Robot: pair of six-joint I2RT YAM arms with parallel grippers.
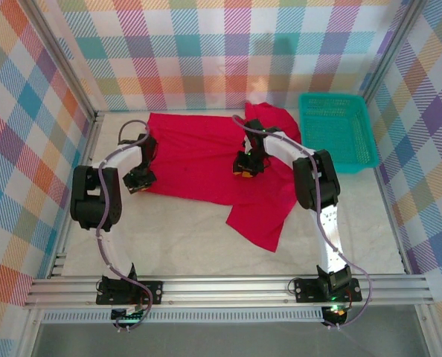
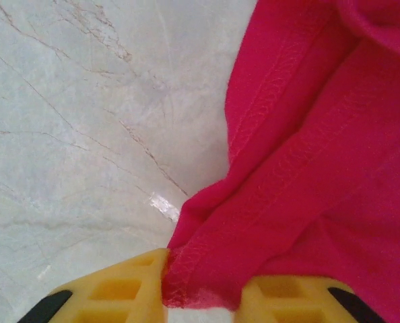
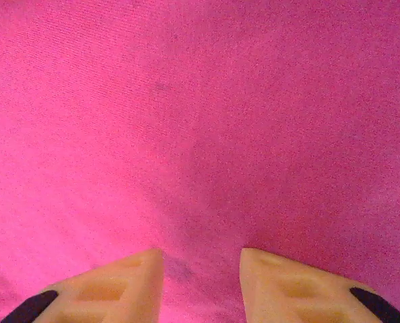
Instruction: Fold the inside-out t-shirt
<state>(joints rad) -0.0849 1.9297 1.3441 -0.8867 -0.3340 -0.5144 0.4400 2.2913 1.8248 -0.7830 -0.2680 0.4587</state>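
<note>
While the 2 arms reach up from the bottom edge of the top view, the nearest thing past their bases is bare marbled table (image 1: 169, 245). Beyond that comes 1 loose flap of the inside-out t-shirt (image 1: 199, 156), pointing down toward the lower centre. The rest of the red cloth spreads across the middle of the frame, rumpled at its upper right.

The left gripper (image 1: 139, 178) sits at the shirt's left edge. In its wrist view the stitched hem is bunched between the yellow fingers (image 2: 119, 296), but I cannot tell whether they have bitten down on it. The right gripper (image 1: 245, 167) is low over the shirt's middle, its fingers apart with flat cloth beneath and nothing caught.

To my eye the step is taking hold for a fold. The left should get the whole hem, both layers, deep between the pads before lifting, then carry it low and level. The right could pin the cloth so it doesn't drag.

Farthest back, at upper right, a teal basket (image 1: 332, 97) stands just beside the shirt.
</note>
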